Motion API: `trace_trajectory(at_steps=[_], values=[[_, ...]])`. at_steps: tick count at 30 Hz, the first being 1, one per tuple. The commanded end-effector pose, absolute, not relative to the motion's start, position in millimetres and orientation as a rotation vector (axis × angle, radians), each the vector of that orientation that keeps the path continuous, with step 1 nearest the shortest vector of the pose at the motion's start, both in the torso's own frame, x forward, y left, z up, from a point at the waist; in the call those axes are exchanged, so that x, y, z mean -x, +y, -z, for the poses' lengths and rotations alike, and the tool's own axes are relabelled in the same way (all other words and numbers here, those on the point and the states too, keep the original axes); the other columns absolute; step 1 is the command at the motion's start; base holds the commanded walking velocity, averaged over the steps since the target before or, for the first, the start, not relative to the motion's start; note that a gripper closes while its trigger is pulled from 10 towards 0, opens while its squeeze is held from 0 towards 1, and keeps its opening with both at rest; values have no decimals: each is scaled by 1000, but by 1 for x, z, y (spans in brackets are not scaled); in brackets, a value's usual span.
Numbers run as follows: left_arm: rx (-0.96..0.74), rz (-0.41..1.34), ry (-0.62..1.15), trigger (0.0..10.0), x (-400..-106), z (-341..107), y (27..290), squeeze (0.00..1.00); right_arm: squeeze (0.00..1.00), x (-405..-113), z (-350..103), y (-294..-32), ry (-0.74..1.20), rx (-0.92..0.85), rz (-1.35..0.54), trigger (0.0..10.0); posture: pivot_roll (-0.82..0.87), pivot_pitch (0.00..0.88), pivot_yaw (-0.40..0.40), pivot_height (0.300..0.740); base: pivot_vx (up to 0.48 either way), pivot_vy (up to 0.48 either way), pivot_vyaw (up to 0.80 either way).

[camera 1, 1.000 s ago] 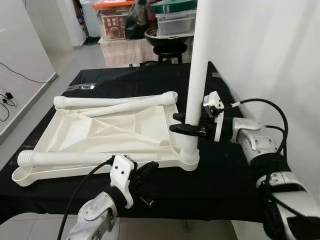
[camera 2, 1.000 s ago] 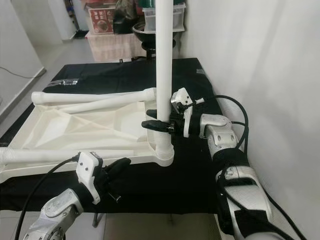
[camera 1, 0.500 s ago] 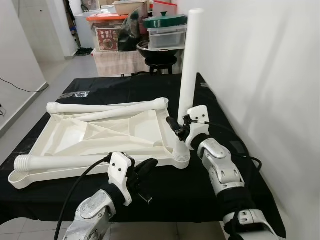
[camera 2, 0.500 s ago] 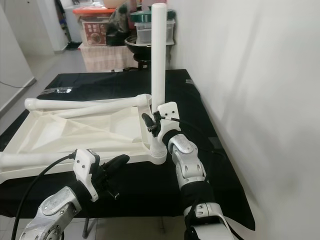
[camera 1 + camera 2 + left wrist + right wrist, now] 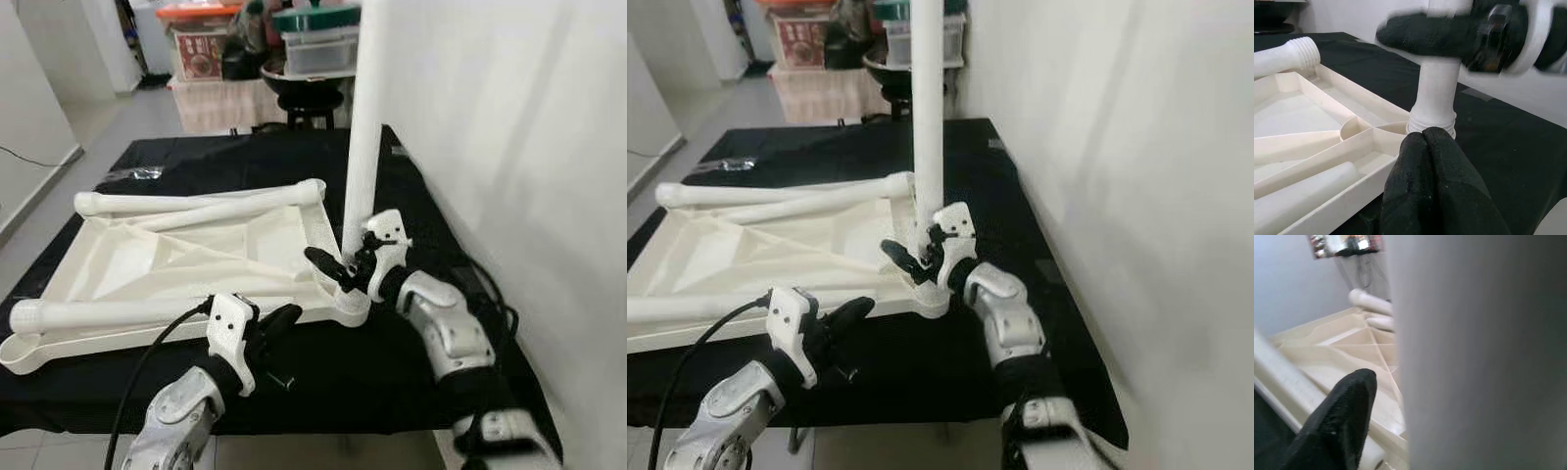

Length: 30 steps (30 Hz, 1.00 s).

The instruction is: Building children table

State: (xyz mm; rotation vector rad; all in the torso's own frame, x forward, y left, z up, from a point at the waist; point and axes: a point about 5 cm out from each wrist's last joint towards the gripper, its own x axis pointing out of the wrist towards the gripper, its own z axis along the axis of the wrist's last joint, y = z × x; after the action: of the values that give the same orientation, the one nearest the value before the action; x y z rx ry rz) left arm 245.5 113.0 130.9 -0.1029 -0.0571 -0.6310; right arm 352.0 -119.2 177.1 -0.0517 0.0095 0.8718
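the upside-down white table top (image 5: 186, 259) is lying on a black cloth (image 5: 411, 352), with loose table legs (image 5: 196, 203) resting across it. the left gripper (image 5: 277, 323) is sitting at the near edge of the table top, its two black fingers (image 5: 1430, 186) pressed together with nothing between them. to the right, one white leg (image 5: 364, 127) is standing straight up in the corner socket (image 5: 351, 305). the right gripper (image 5: 338, 269) is open beside that leg low down, just above the socket. the leg looks like hard, smooth, light plastic, so it could slip or tip. holding it low and firmly seems best for turning it in.
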Motion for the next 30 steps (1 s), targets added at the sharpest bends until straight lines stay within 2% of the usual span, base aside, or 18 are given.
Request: trace_trajectory(at_steps=[1,7,8,11,12,23,24,27,28,29,30], values=[[101,636,-36,10000,-245,-127,113,0,0,-352,-192,-115,-17,115,-1109,10000,-55,0,6,740,0,0,0],[103,635,-31,10000,-245,-125,113,0,0,-358,-204,-128,22,139,-1264,10000,-44,0,1,740,0,0,0],[102,635,-30,10000,-245,-125,113,0,0,-360,-206,-131,29,124,-1276,1137,-41,0,1,740,0,0,0],[102,636,-28,10000,-245,-125,112,0,0,-361,-208,-132,33,113,-1284,1137,-41,0,1,740,0,0,0],[102,636,-28,10000,-244,-124,112,0,0,-362,-209,-133,31,95,-1294,0,-38,0,0,740,0,0,0],[104,641,-24,10000,-243,-124,112,0,0,-364,-204,-140,37,78,-1287,0,-41,0,4,740,0,0,0],[105,641,-25,10000,-243,-124,112,0,0,-364,-202,-141,35,86,-1256,0,-41,0,5,740,0,0,0],[106,638,-29,10000,-241,-125,112,0,0,-367,-184,-144,70,120,-974,0,-40,0,-15,740,0,0,0],[106,638,-29,10000,-241,-125,112,0,0,-367,-184,-144,70,120,-974,0,-40,0,-15,740,0,0,0],[107,635,-31,10000,-241,-126,113,0,0,-367,-174,-139,34,39,-773,0,-48,0,-9,740,0,0,0],[107,635,-31,10000,-241,-126,113,0,0,-367,-174,-139,34,39,-773,0,-48,0,-9,740,0,0,0]])
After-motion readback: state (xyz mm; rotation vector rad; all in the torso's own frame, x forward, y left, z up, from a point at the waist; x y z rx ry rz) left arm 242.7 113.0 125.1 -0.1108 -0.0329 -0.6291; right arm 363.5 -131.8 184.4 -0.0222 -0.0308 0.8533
